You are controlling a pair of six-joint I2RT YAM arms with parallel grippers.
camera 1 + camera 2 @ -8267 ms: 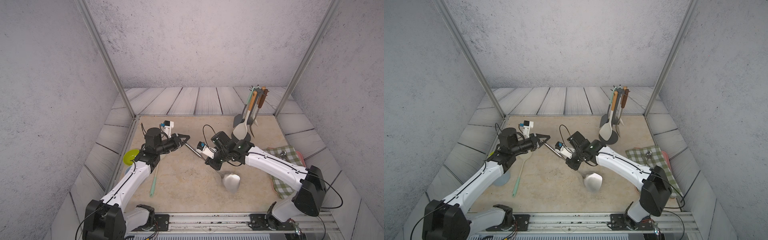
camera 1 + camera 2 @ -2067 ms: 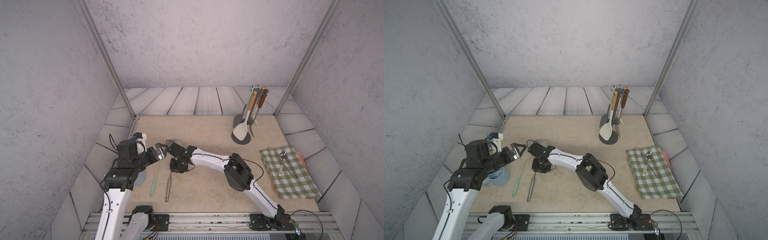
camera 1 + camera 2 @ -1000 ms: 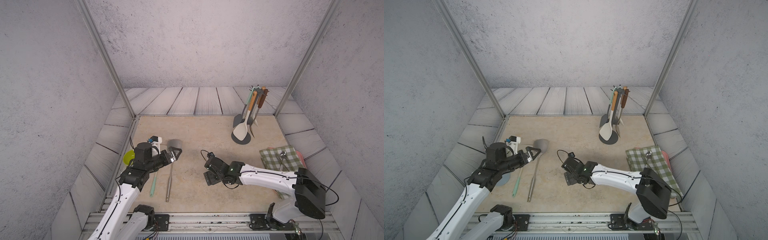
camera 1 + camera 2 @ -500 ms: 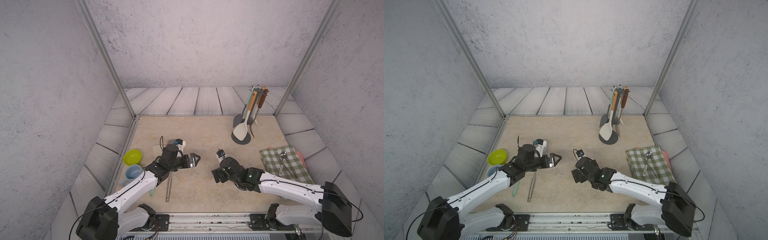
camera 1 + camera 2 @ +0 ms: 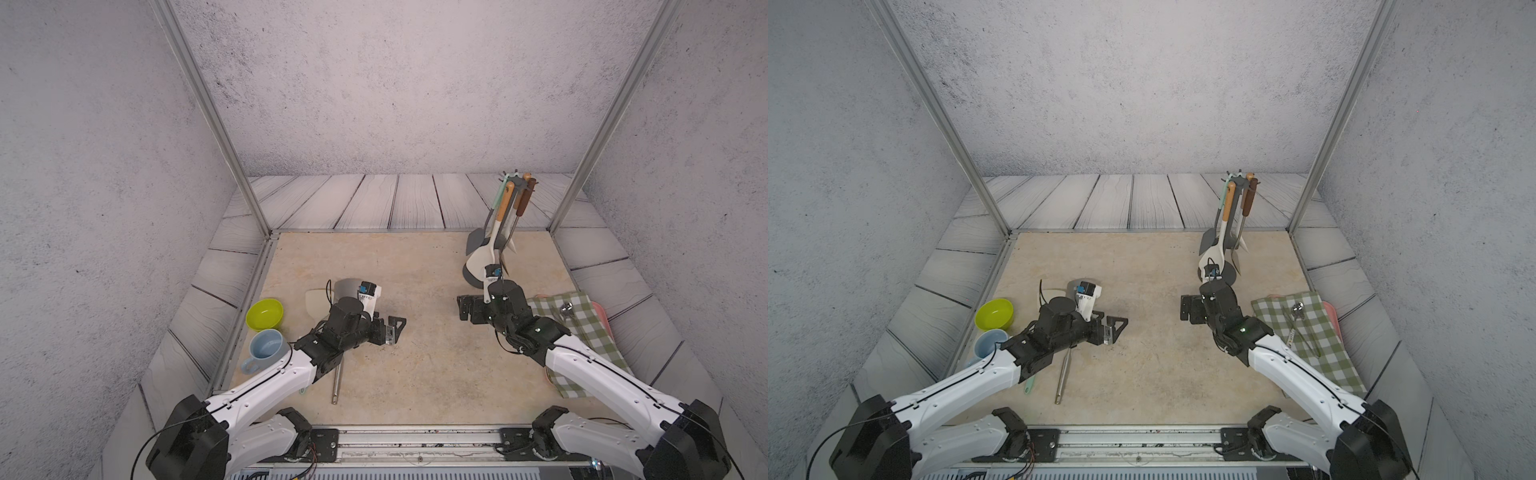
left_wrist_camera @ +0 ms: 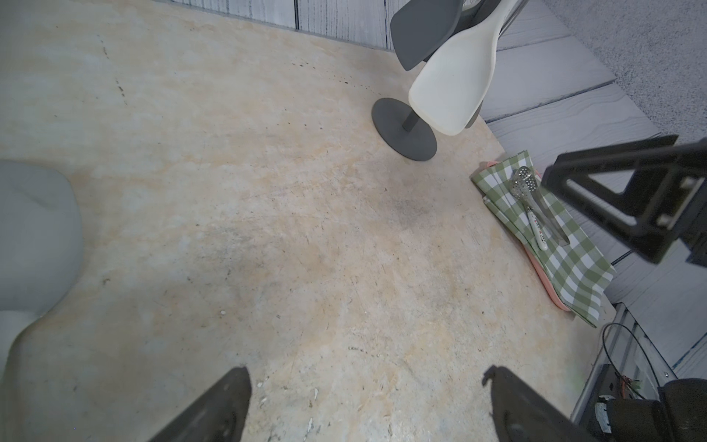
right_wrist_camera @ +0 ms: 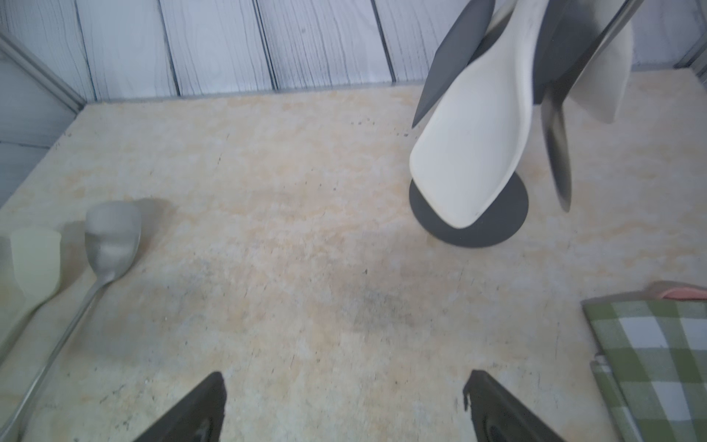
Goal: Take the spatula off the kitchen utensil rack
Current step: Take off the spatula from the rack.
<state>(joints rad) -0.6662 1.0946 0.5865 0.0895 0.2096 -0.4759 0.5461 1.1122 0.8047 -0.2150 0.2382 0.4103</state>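
The kitchen utensil rack [image 5: 478,279] stands at the back right, its crown of hooks [image 5: 1239,181] up high. A white spatula [image 5: 482,259] with a wooden handle and a dark grey spatula [image 5: 475,243] hang from it, shown close in the right wrist view [image 7: 478,145]. A steel spatula [image 5: 1064,376] lies flat on the table at the left, partly under my left arm. My left gripper [image 5: 392,329] is open and empty beside it. My right gripper [image 5: 465,308] is open and empty, well above the table just in front of the rack base [image 7: 505,225].
A pale spatula [image 7: 36,260] with a teal handle lies next to the steel one. A yellow-green bowl [image 5: 265,313] and a blue mug [image 5: 266,347] sit at the left table edge. A green checked cloth [image 5: 582,328] with a spoon [image 5: 566,308] lies at the right.
My right gripper has drawn away from the steel spatula on the left and swung right and back toward the rack. My left gripper has moved right over the table. Both are now open.
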